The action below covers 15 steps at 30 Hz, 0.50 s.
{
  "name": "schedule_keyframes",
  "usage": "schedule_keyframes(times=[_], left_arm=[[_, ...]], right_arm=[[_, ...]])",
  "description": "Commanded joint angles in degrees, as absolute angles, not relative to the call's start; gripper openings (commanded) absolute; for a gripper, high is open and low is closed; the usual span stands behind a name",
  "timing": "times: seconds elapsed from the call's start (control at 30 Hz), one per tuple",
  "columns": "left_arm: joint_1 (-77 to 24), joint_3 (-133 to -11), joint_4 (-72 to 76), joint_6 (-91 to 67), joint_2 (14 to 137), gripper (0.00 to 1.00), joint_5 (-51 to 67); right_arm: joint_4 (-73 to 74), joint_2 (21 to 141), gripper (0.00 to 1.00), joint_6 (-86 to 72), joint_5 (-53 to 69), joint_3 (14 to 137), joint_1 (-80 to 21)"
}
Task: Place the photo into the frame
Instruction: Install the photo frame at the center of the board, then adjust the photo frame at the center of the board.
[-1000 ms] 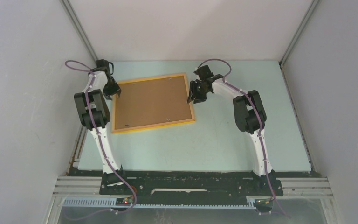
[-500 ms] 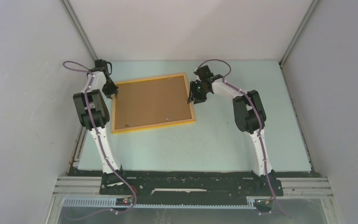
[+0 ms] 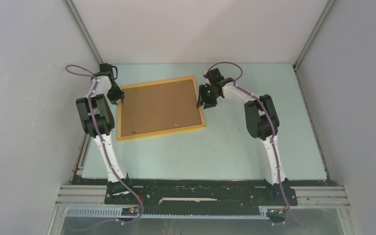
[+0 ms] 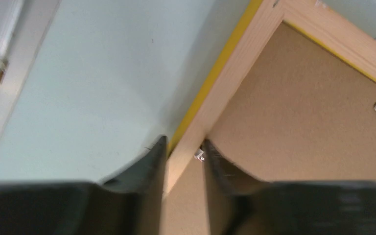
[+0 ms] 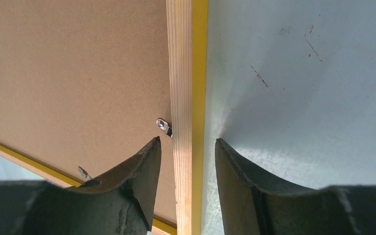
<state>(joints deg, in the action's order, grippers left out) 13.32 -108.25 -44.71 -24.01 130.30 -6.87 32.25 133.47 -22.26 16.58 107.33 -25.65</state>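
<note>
Grey walls (image 3: pixel 24 98) closed the pale green bench (image 3: pixel 254 147) on three sides. On the far left part of this bench lay the large rectangular frame (image 3: pixel 161 132) with its thin yellow-orange wooden rim, flat and a little turned, with the back side up. A brown fibre backing board (image 3: pixel 159 105) filled the inside of the rim. Small metal tabs (image 5: pixel 165 126) sat along its edge, against the wood.

The left arm (image 3: pixel 95 115) was stretched to the left side of the frame, near the far left corner. In the left wrist view the left jaws stood narrow, one on each side of the rim. One dark finger (image 4: pixel 147 166) was over the bench just outside the yellow edge, and the other was over the backing board, beside a tab. Both tips seemed to touch the wood, but I could not tell if they really pressed it.

The right arm (image 3: pixel 259 117) was stretched to the right side of the frame, in its far half. The right jaws also stood astride the rim, one finger (image 5: pixel 137 171) over the board close to a metal tab, the other over the bare bench. They were only a little wider than the rim. A thin gap showed between each tip and the wood, so they did not hold it.
</note>
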Motion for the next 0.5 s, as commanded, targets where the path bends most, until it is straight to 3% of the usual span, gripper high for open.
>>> schedule_keyframes(times=[0.0, 0.2, 0.47], left_arm=[[13.7, -105.4, -44.2, -23.1, 123.3, 0.45, -7.5], [13.7, -100.3, -44.0, -21.2, 115.0, 0.73, -9.2], [14.6, -82.7, -38.2, -21.4, 104.9, 0.96, -2.8]], right_arm=[[32.6, 133.6, 0.54, -20.8, 15.1, 109.4, -25.9], [32.7, 133.3, 0.67, -20.5, 14.0, 109.6, -25.9], [35.1, 130.5, 0.78, -20.3, 10.3, 108.7, -25.7]])
